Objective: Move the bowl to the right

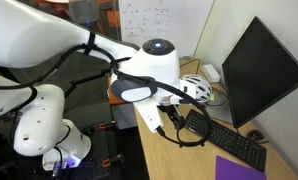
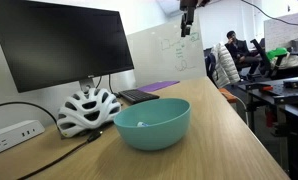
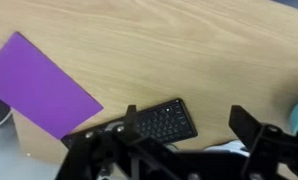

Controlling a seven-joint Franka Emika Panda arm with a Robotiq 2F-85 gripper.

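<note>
The teal bowl (image 2: 152,123) sat on the wooden desk (image 2: 224,135), just beside a white bike helmet (image 2: 87,108). Beyond it your gripper (image 2: 189,18) hung high, fingers (image 3: 257,132) spread and empty. The whiteboard (image 2: 174,50) writing behind was too small to read.

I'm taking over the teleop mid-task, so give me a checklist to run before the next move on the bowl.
1. Upright bowl on the desk: ok.
2. Arm's gripper near the bowl: not ok, it hangs high above the keyboard.
3. Jaws open and empty: ok in the wrist view.
4. Nearby helmet clear of the bowl: cannot tell, they overlap.
5. Bare desk beside the bowl, away from the helmet: ok.
</note>
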